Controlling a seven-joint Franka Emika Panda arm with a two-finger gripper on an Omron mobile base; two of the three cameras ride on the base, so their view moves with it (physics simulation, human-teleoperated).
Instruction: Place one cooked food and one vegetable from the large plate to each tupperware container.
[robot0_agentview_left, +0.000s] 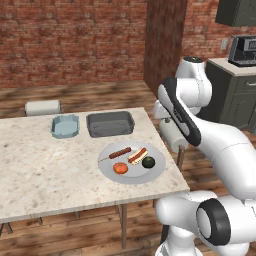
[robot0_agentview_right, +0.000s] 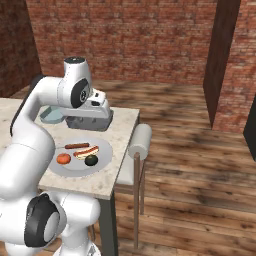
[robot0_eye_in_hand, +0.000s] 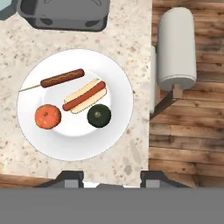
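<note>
The end effector (robot0_eye_in_hand: 111, 177) hangs high over the tabletop (robot0_eye_in_hand: 131, 30), fingers apart and holding nothing. Straight below it sits the large plate (robot0_eye_in_hand: 116, 70), carrying the skewered sausage (robot0_eye_in_hand: 61, 78), hot dog (robot0_eye_in_hand: 84, 96), tomato (robot0_eye_in_hand: 47, 116) and green ball (robot0_eye_in_hand: 99, 115). Beyond the plate lies the dark-grey tub (robot0_eye_in_hand: 65, 17).

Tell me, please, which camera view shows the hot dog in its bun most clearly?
The hand view: it looks straight down on the hot dog, large and unobstructed, on the large plate. The left base view and right base view show it small and at a slant.

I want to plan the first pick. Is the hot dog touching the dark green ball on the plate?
Apart. The hand view shows a thin strip of bare plate between the hot dog and the dark green ball.
</note>
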